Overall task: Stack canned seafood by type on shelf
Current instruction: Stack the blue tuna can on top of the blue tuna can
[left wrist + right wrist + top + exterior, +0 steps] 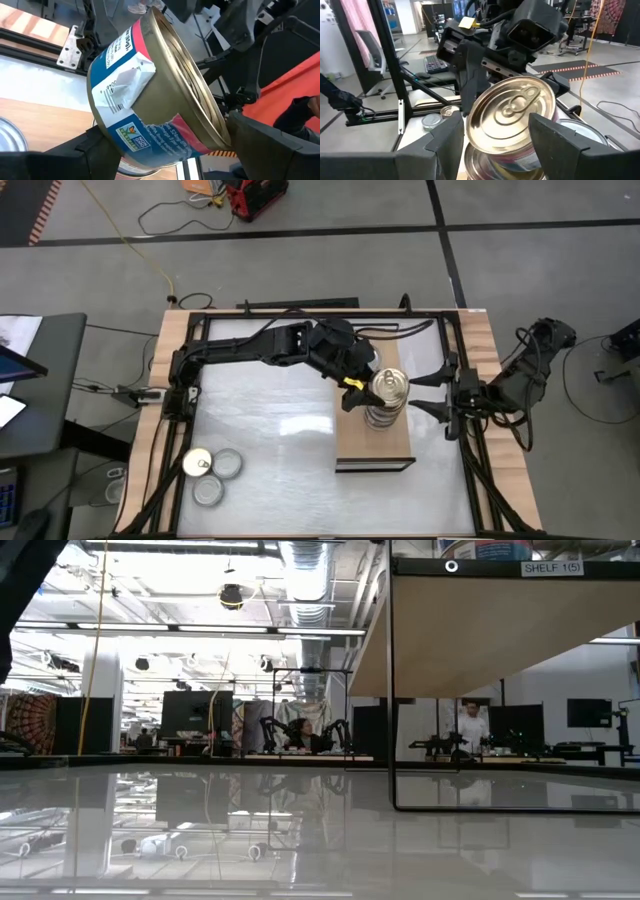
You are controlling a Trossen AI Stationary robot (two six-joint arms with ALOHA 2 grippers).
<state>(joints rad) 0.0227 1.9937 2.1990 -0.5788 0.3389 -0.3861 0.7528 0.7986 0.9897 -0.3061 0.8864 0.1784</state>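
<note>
**A:** What is in front of you, starting at the left of the overhead view?

**B:** At your near left corner, three loose tins (212, 473) lie close together on the grey-white tabletop (280, 430). One has a gold pull-tab lid and two have plain silver lids. They are well apart from everything else.

**A:** And the left arm?

**B:** Your left arm reaches from the left edge across the table. The left gripper (357, 387) sits about midway along the shelf (375, 448), a light-wood board right of centre. It is hard against a gold-lidded tin (390, 387). In its own wrist view that tin (150, 100) fills the frame, tilted, showing a blue, white and red label. Whether the gripper is clamping the tin or merely standing around it, I cannot tell.

**A:** Where exactly is that tin?

**B:** It is on top of a short stack (380, 417) of tins standing on the shelf, leaning rather than lying flat.

**A:** And to the right?

**B:** Your right gripper (418, 393) points at the stack from the right edge of the shelf. Its jaws are spread and hold nothing. Its wrist view shows the gold lid (512, 112) just ahead, between the two fingers.
</note>
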